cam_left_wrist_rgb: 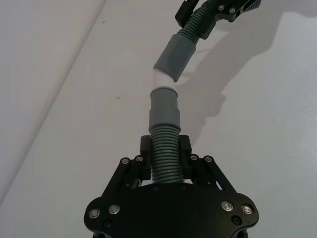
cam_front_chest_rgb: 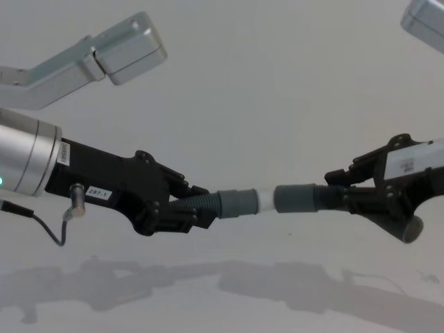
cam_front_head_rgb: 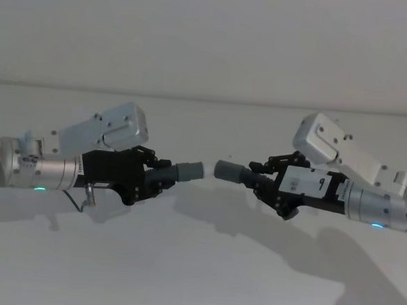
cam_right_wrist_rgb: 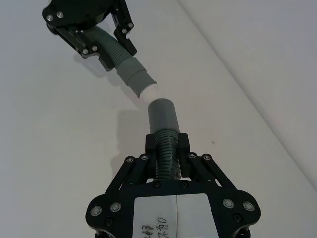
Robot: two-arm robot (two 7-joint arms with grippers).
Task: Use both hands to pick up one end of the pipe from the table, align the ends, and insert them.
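Note:
Both pieces of the pipe are held in the air above the white table [cam_front_head_rgb: 195, 270]. My left gripper [cam_front_head_rgb: 156, 178] [cam_left_wrist_rgb: 165, 148] [cam_front_chest_rgb: 189, 210] is shut on the corrugated part of one piece. Its grey cuff [cam_front_head_rgb: 186, 171] [cam_left_wrist_rgb: 164, 111] ends in a white tip [cam_front_chest_rgb: 266, 200] [cam_right_wrist_rgb: 150, 93]. My right gripper [cam_front_head_rgb: 259, 180] [cam_right_wrist_rgb: 167, 145] [cam_front_chest_rgb: 342, 196] is shut on the other piece, just behind its smooth cuff [cam_front_head_rgb: 230, 171] [cam_right_wrist_rgb: 163, 114] [cam_front_chest_rgb: 295, 197]. The two ends face each other. The white tip sits at the mouth of the right cuff, and the two wrist views show the pieces meeting at an angle.
The arms' shadows lie on the table below [cam_front_chest_rgb: 208, 281]. A pale wall [cam_front_head_rgb: 211, 41] rises behind the table's far edge. A thin cable [cam_front_head_rgb: 81, 201] hangs from the left wrist.

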